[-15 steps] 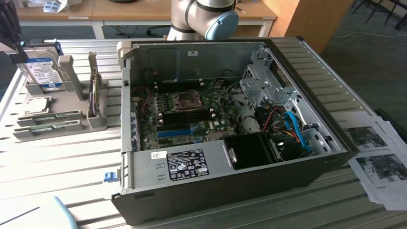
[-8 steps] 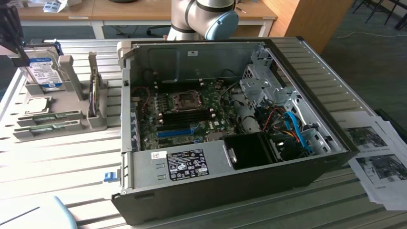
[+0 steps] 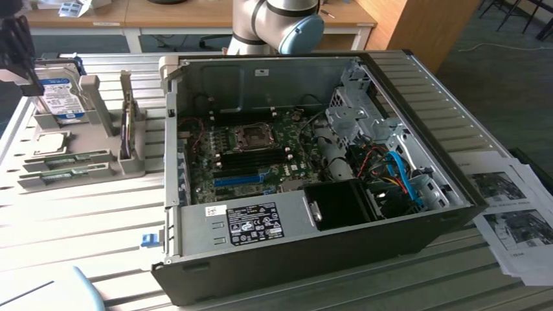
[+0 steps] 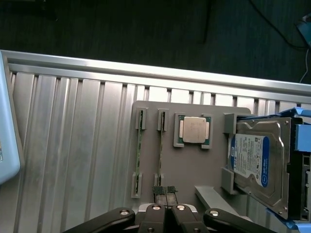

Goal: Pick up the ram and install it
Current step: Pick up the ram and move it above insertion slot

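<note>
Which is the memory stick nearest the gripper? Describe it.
Beside the open computer case lies a grey holder tray with a square silver CPU chip. The ram is the thin green stick on edge right next to that chip; the other stick stands one slot farther away.

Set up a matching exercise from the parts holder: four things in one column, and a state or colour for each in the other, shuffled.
1. ram sticks
2. CPU chip
3. hard drive
4. gripper

A. blue-and-white label
B. shut
C. standing on edge in narrow slots
D. lying flat in a square recess

Pairs: 1-C, 2-D, 3-A, 4-B
</note>
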